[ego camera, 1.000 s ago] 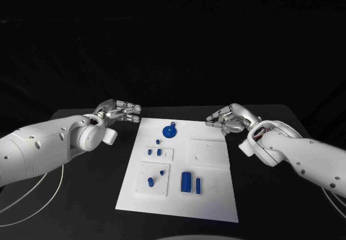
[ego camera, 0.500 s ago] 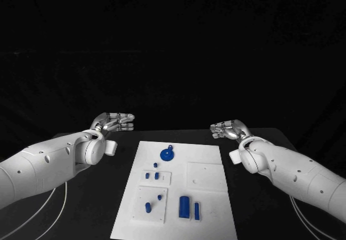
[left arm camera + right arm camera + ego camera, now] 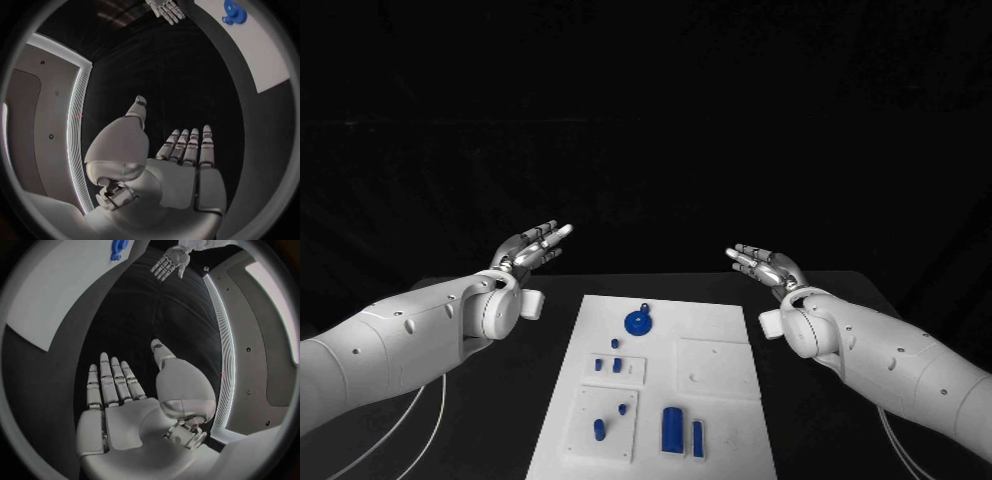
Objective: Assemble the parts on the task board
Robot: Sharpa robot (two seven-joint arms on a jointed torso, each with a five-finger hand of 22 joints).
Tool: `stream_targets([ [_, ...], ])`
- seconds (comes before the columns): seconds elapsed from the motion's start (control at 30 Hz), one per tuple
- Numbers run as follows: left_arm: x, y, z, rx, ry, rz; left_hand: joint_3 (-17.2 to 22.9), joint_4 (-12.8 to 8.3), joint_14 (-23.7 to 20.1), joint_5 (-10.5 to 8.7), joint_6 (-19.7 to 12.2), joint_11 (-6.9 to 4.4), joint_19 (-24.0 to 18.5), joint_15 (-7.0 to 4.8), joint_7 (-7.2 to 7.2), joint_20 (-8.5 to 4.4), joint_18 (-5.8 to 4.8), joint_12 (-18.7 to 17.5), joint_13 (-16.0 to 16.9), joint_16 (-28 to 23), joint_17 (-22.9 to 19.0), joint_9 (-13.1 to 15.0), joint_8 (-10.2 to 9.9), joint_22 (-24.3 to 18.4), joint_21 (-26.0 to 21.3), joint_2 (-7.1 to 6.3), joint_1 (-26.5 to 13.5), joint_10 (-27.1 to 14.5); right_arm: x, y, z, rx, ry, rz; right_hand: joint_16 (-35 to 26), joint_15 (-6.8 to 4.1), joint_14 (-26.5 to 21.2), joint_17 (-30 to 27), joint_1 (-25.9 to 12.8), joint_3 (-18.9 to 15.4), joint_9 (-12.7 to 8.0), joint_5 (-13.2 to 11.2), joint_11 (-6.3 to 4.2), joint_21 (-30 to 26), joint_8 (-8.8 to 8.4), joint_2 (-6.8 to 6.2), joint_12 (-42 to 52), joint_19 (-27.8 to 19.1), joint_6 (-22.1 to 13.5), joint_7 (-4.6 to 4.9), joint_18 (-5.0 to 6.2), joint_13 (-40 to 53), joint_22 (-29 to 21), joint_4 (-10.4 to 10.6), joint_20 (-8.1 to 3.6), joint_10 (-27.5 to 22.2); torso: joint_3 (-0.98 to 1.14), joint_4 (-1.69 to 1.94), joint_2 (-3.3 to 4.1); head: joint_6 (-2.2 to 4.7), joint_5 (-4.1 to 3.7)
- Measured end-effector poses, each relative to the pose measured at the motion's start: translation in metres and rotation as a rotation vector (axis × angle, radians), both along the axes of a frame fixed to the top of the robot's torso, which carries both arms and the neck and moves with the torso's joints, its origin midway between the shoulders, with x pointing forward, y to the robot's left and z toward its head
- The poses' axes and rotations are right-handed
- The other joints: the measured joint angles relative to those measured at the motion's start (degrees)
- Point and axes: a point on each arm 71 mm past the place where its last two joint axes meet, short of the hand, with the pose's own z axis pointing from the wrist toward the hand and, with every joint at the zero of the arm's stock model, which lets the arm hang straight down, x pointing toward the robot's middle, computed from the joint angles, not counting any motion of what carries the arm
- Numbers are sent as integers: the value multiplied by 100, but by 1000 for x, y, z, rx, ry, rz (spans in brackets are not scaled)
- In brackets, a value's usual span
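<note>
- Left hand (image 3: 532, 247): raised beyond the table's far edge, fingers extended and apart, holding nothing.
- Right hand (image 3: 766, 266): likewise raised, fingers spread, empty.
- Task board (image 3: 718, 400): flat on the black table (image 3: 488, 420) between the arms.
- Blue parts (image 3: 672, 428): on the board; the round part (image 3: 638, 321), possibly a gear, lies near its far edge.

**Black table and loose cables**

A black table (image 3: 661, 285) is lying under the work area in the head view, its far edge fading into an unlit backdrop. Thin white cables (image 3: 430, 410) are trailing across its near left side, curving toward the picture's bottom edge. Another thin white cable (image 3: 894, 445) is running down over the near right side.
</note>
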Motion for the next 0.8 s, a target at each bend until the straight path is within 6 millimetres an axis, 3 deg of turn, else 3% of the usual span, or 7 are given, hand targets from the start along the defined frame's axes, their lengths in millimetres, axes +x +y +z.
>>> stream_targets([
  [0.07,-5,-6,-3,-11,8,-9,15,-15,-544,-31,-510,-78,-594,-90,-69,-168,-67,-12,-34,-13,-37,-35,-21,-47,-43,18,-668,-523,-3,5,1,3,-1,13,-20,-86,-1027,-38,-1343,-184,-38,-196,-91,-41,-29,-6,-23,-609,-791,-81,-22,-36,-45,74,-126,-903,2,-1,-51,-16,15],
  [0.1,-6,-8,-5,-15,11,-12,19,-19,-605,-32,-568,-87,-660,-102,-76,-188,-66,-22,-38,-19,-40,-39,-28,-51,-43,22,-849,-582,-4,7,2,4,-3,18,-30,-96,-1150,-44,-1515,-204,-43,-219,-102,-42,-29,-5,-30,-681,-884,-91,-57,-41,-50,83,-140,-1010,2,-1,-59,-22,16],
  [0.17,-14,-18,-9,-33,20,-25,24,-56,-1047,-55,-981,-153,-1140,-177,-132,-324,-200,-39,-65,-52,-71,-67,-52,-87,-77,39,-2572,-1006,-8,16,7,15,-12,38,-53,-168,-2033,-74,-2792,-356,-77,-380,-179,-77,-63,-11,-45,-1190,-1546,-159,-143,-71,-86,145,-243,-1774,5,-2,-154,-53,37],
  [0.2,-17,-21,-10,-38,23,-28,24,-56,-1085,-56,-1016,-157,-1180,-183,-136,-338,-201,-39,-67,-52,-73,-70,-52,-90,-82,40,-2733,-1043,-9,17,7,16,-13,41,-53,-174,-2107,-76,-2901,-369,-80,-397,-186,-83,-63,-10,-46,-1234,-1602,-165,-143,-74,-89,148,-251,-1839,5,-2,-165,-55,38],
  [0.27,-25,-30,-14,-54,30,-35,42,-74,-1294,-66,-1213,-192,-1410,-219,-164,-402,-199,-66,-80,-52,-85,-82,-52,-110,-87,48,-3657,-1244,-15,27,12,33,-24,60,-81,-210,-2533,-96,-3526,-430,-97,-471,-222,-86,-84,-12,-72,-1474,-1920,-195,-144,-91,-106,194,-304,-2206,9,-3,-240,-76,53],
  [0.43,-56,-57,-22,-98,49,-41,47,-78,-1584,-66,-1475,-231,-1715,-271,-210,-497,-288,-66,-94,-78,-100,-99,-75,-131,-111,56,-4951,-1527,-38,53,21,91,-43,93,-88,-257,-3117,-113,-4392,-524,-117,-568,-276,-109,-96,-13,-91,-1815,-2355,-235,-229,-107,-124,227,-367,-2708,13,-3,-359,-101,70],
  [0.8,-106,-90,-22,-122,46,19,62,-93,-1778,-88,-1655,-264,-1938,-302,-226,-557,-287,-87,-106,-98,-113,-109,-75,-144,-131,62,-5866,-1700,-89,84,30,216,-29,52,-104,-293,-3517,-127,-4997,-595,-130,-642,-309,-132,-120,-15,-98,-2028,-2655,-275,-230,-121,-141,248,-418,-3058,14,-4,-408,-105,71],
])
